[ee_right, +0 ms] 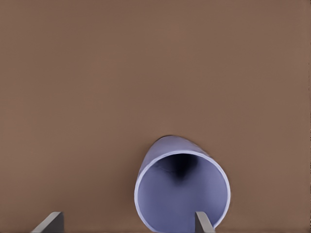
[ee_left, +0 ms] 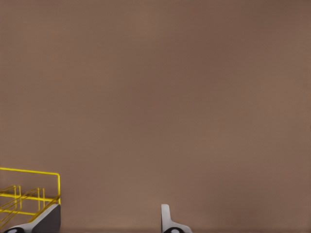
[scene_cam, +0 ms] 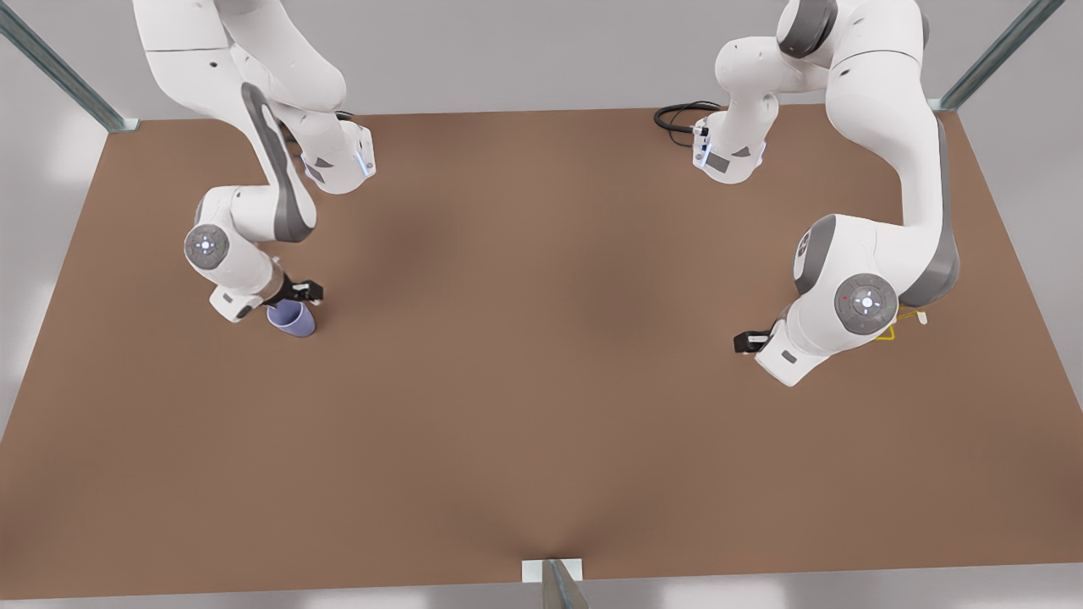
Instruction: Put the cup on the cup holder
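Note:
The lavender-blue cup is on the brown table at the front view's left. My right gripper hovers right over it, open. In the right wrist view the cup turns its open mouth to the camera. One finger stands in front of the mouth and the other is well off to the side, so the right gripper holds nothing. The yellow wire cup holder is mostly hidden behind the arm at the front view's right. My left gripper waits open beside the cup holder.
A black cable loops at the table's far edge near the base of the arm on the front view's right. Bare brown tabletop stretches between the two arms. Metal frame posts stand at the table's corners.

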You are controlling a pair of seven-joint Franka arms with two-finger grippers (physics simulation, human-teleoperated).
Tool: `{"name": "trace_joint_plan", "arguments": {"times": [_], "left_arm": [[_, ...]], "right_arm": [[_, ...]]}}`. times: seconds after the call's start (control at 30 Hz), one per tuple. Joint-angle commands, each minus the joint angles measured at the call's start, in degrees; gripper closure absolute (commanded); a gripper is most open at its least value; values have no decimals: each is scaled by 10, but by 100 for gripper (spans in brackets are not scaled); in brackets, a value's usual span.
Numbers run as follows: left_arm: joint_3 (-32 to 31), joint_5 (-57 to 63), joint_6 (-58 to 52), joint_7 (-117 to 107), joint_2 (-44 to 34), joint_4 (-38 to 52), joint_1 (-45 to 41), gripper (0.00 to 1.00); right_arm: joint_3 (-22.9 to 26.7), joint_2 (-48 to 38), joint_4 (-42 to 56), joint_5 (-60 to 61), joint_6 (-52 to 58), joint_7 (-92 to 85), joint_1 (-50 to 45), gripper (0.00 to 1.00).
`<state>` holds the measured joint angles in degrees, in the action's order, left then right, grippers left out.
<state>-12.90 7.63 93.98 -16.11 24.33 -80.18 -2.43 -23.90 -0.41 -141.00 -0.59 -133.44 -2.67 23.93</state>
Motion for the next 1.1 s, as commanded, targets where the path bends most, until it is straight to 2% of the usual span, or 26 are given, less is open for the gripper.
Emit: {"name": "trace_joint_plan", "arguments": {"times": [0.0, 0.53, 0.77, 0.8, 0.83, 1.07], "left_arm": [[0, 0, 0, -15, -1, 0, 0, 0], [0, 1, 0, -17, 0, -1, 0, 0], [0, 2, 1, -17, 1, 0, 0, 0], [0, 2, 1, -17, 1, 0, 0, 0], [0, 2, 1, -17, 1, 0, 0, 0], [0, 1, 1, -18, 1, 0, 0, 0]], "right_arm": [[3, 2, 0, 0, -15, -34, -30, 0], [2, 52, -34, -1, -91, -33, -21, 0], [-3, 75, -35, -35, -104, -38, 19, 0], [-4, 75, -35, -34, -105, -33, 20, 37], [-4, 75, -34, -34, -105, -30, 21, 79], [-11, 74, -33, -34, -103, -29, 21, 79]]}}
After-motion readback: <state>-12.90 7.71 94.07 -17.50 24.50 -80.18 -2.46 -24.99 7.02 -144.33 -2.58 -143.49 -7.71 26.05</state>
